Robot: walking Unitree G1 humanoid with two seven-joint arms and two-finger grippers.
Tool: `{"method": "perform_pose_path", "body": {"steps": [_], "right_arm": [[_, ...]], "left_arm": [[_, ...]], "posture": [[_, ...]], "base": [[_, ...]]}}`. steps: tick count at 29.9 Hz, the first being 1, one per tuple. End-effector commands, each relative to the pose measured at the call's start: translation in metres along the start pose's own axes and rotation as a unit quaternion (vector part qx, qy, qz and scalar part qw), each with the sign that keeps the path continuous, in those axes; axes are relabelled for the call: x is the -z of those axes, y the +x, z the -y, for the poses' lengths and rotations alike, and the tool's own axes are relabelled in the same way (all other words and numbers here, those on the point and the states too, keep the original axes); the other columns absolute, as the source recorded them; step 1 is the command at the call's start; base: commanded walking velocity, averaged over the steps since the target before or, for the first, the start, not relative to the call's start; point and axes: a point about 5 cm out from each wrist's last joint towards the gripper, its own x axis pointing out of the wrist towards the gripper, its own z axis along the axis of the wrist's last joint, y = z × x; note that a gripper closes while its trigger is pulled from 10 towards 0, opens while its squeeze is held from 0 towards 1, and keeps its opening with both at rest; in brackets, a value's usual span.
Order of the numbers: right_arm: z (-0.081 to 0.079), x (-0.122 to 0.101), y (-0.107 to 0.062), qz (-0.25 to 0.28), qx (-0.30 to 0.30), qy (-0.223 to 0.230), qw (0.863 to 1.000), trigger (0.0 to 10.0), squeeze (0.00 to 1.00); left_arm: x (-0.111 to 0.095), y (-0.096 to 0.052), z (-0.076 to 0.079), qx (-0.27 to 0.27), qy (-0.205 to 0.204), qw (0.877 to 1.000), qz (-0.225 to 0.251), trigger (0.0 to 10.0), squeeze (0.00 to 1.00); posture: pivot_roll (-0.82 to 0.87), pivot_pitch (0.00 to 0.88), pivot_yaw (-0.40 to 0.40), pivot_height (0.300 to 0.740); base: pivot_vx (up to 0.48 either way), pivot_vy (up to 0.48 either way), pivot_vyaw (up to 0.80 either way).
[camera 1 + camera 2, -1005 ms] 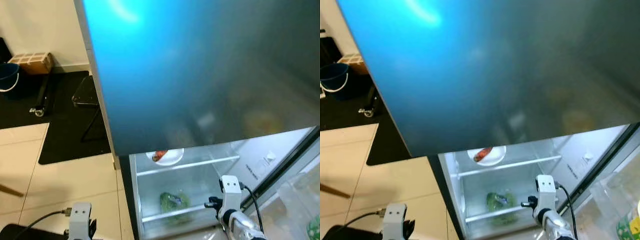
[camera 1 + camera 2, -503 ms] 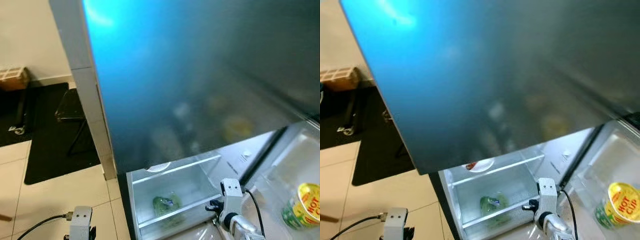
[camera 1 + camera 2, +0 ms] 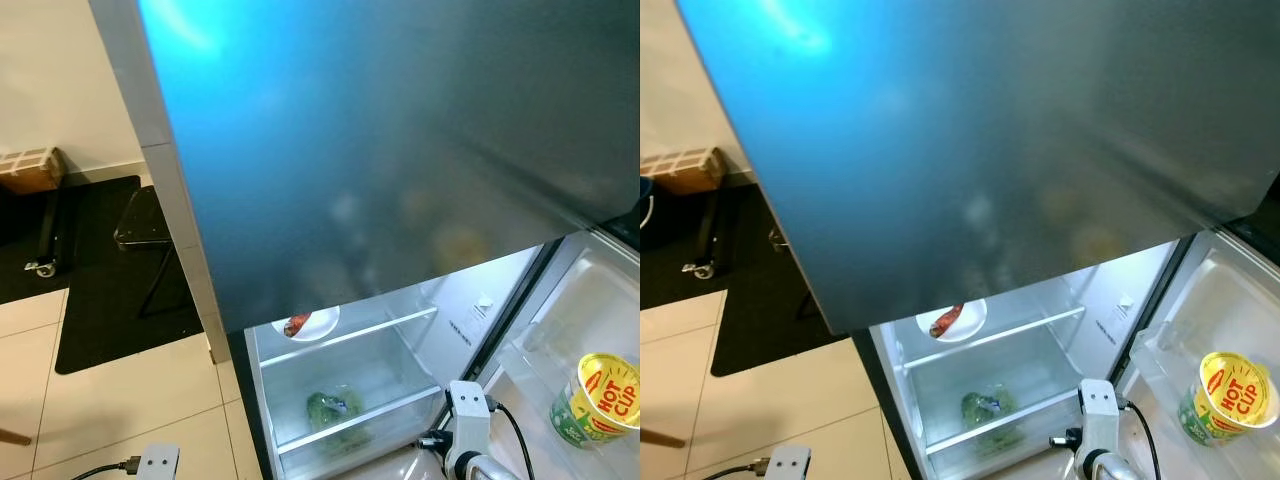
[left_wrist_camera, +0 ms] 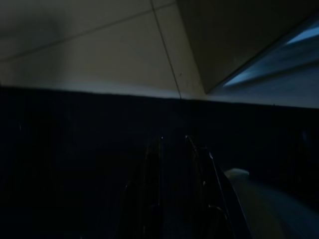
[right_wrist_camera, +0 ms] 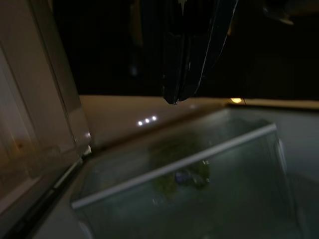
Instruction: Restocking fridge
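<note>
The fridge stands open below a wide grey-blue door panel (image 3: 400, 150). On an inner glass shelf sits a white plate (image 3: 958, 320) with something red on it. A green bag of vegetables (image 3: 330, 410) lies in the clear drawer underneath, also seen in the right wrist view as the vegetable bag (image 5: 182, 177). A yellow Hot Cup noodle pot (image 3: 598, 398) stands in the door shelf (image 3: 1160, 365) at the right. My right gripper (image 5: 178, 98) is shut and empty, hanging low in front of the drawer; its wrist (image 3: 468, 402) shows at the bottom edge. My left wrist (image 3: 158, 462) is moving at the lower left.
A grey wall corner (image 3: 170, 190) stands left of the fridge. Behind it a black mat (image 3: 110, 290) carries a dark stool (image 3: 140, 220) and a wheeled stand (image 3: 45, 245). A wooden box (image 3: 28, 168) sits by the white wall. Beige floor tiles (image 3: 110, 400) lie at the lower left.
The camera has swung right and tilted, bringing the door shelf and the noodle pot into view. Both wrists have dropped lower in the picture. Nothing in the fridge has moved.
</note>
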Motion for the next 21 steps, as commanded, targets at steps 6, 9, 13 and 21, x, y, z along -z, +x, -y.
{"method": "perform_pose_path", "body": {"steps": [6,9,13,21], "right_arm": [[0.002,0.027,-0.006,-0.056,0.02,-0.005,0.998,10.0,0.0],[0.003,0.036,-0.008,-0.077,0.028,-0.011,0.997,10.0,0.0],[0.005,0.049,-0.013,-0.101,0.034,-0.019,0.994,10.0,0.0],[0.007,0.057,-0.016,-0.119,0.039,-0.032,0.992,10.0,0.0]], "left_arm": [[0.009,0.0,0.004,-0.005,-0.008,0.999,-0.032,10.0,0.0],[0.008,0.0,0.003,-0.006,-0.009,0.999,-0.035,10.0,0.0],[0.009,0.0,0.004,-0.007,-0.01,0.999,-0.038,10.0,0.0],[0.017,-0.002,0.006,-0.007,0.006,0.998,-0.061,10.0,0.0]], "posture": [[-0.02,0.0,-0.024,0.74],[-0.02,0.0,-0.024,0.74],[-0.01,0.0,-0.033,0.74],[-0.01,0.0,-0.036,0.74]], "base": [[0.0,0.0,0.0],[0.0,0.0,0.0],[0.0,0.0,0.0],[-0.16,0.0,0.0]]}}
